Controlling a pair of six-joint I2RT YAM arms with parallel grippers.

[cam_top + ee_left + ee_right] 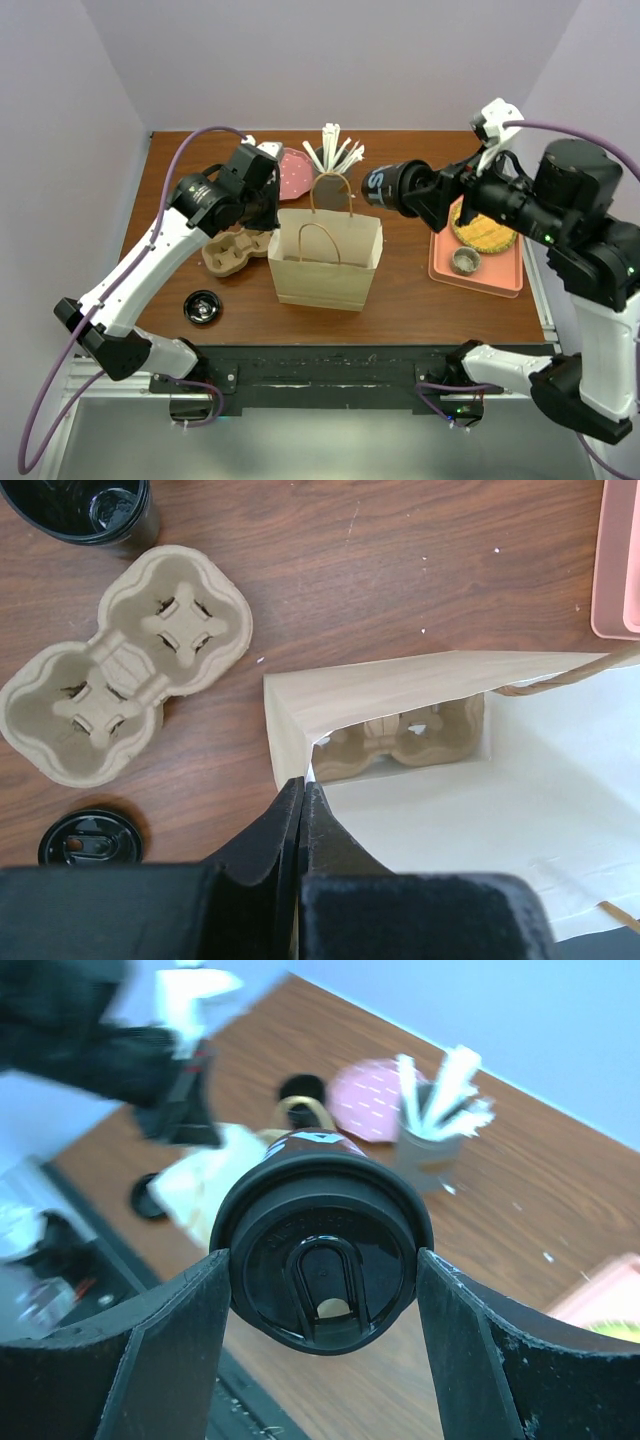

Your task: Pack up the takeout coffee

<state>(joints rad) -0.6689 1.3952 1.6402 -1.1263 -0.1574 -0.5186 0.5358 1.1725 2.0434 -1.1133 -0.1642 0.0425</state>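
Takeout coffee (383, 183): held on its side in mid-air, lid facing my right wrist, just right of the paper bag (325, 265). My right gripper (320, 1258) is clamped around the cup's lid.

Left gripper (302, 785): fingers pressed together on the bag's rim, apparently to hold the mouth open.

Progress: cup not yet in. A cup carrier (400, 742) sits at the bag's bottom.

Remaining: turn the cup upright and lower it into a well.

Obstacle: handles (331, 175) stand over the mouth.

On the table: spare carrier (125, 660), loose lid (202, 307), lidless cup (85, 505).
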